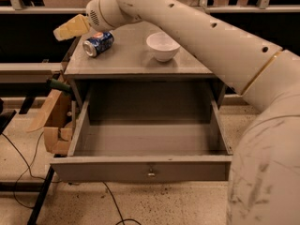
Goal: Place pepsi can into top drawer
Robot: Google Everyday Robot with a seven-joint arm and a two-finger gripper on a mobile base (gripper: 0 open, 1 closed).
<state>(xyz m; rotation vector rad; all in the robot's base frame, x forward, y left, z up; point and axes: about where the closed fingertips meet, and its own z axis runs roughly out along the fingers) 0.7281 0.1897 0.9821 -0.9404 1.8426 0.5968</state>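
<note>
The pepsi can [97, 43] is blue with a silver end. It lies on its side on the left part of the grey cabinet top [136, 64]. My gripper [70, 27] hangs just above and to the left of the can, past the cabinet's left edge, and is not touching it. The top drawer [140, 168] is pulled wide open below the cabinet top. Its grey inside holds nothing, and a small metal knob [151, 174] sits at the centre of the front panel. My arm reaches in from the right, across the top of the view.
A white bowl [162, 46] stands on the cabinet top to the right of the can. A torn cardboard box [55, 128] leans against the cabinet's left side. Black cables [23, 168] run over the speckled floor. Dark shelving stands behind.
</note>
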